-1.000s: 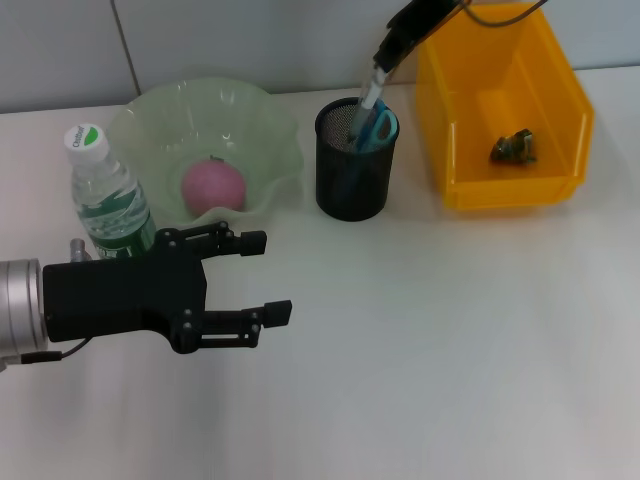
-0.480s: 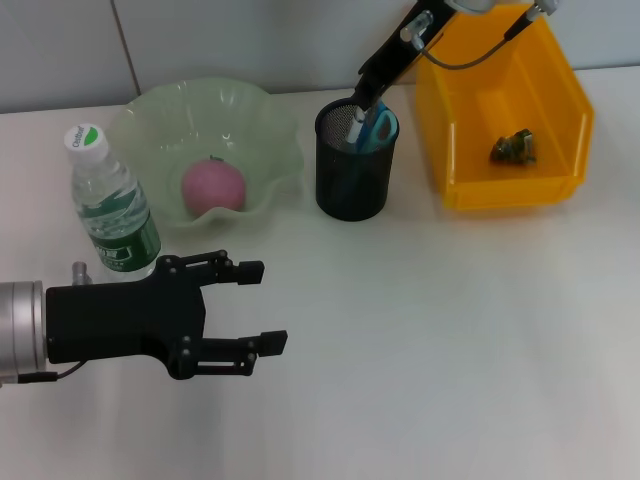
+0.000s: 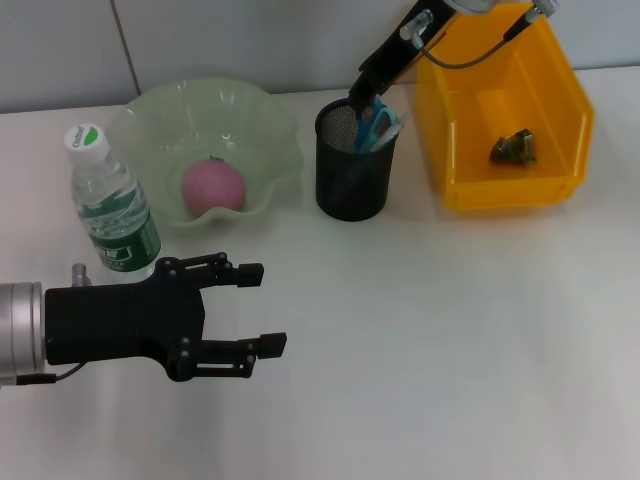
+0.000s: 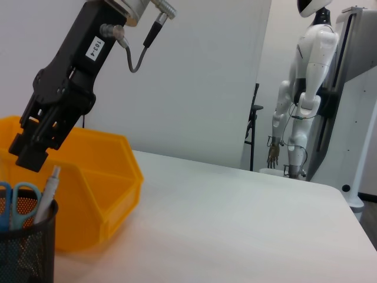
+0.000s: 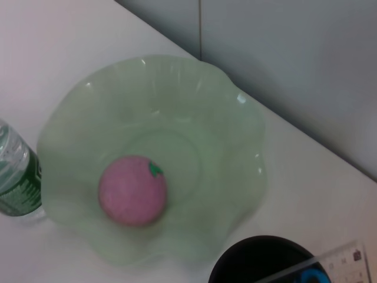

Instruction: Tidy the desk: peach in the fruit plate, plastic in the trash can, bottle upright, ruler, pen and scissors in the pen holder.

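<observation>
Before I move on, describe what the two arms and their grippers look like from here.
The left gripper is a matte black block with two flat, jointed black fingers, on a silver cylindrical wrist. The right gripper is also black and boxy, with a white label reading 103-4, a grey cable looping from a silver connector, and a silver wrist above it.

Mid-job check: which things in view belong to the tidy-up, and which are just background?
Job: peach in fruit plate; upright bottle; pen holder with scissors; yellow bin; right tool above holder; left tool.
Background: humanoid robot.
</observation>
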`<state>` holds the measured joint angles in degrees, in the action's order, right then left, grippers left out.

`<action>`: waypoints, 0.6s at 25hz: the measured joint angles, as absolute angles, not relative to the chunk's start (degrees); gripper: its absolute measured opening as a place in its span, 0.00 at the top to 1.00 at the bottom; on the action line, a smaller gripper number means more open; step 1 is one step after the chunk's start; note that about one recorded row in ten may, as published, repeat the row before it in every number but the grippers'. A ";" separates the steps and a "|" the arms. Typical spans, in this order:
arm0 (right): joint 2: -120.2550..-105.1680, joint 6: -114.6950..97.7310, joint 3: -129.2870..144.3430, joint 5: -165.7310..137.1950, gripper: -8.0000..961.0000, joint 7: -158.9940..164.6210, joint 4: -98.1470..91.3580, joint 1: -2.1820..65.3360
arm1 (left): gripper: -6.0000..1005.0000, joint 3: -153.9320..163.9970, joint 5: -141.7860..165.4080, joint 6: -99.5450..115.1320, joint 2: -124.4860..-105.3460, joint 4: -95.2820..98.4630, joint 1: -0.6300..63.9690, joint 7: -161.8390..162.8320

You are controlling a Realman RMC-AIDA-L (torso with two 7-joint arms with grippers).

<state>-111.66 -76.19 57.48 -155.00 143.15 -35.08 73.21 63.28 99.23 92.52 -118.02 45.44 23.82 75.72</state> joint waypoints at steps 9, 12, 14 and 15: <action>-113.04 -77.21 56.94 -154.75 0.36 143.35 -41.04 70.89 | 0.17 63.28 99.23 92.79 -117.76 45.43 23.82 75.76; -115.45 -79.93 56.75 -152.25 0.31 143.33 -53.38 65.50 | 0.17 63.27 99.23 92.83 -117.60 45.44 23.82 75.76; -117.03 -81.77 56.92 -148.22 0.29 142.94 -62.39 60.60 | 0.17 63.27 99.23 92.83 -117.60 45.44 23.82 75.76; -117.72 -82.41 57.17 -145.23 0.27 142.36 -67.10 57.61 | 0.17 63.25 99.21 92.96 -117.42 45.44 23.82 75.80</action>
<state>-117.72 -82.41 57.17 -145.23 142.36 -67.10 57.61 63.25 99.21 92.96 -117.42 45.44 23.82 75.80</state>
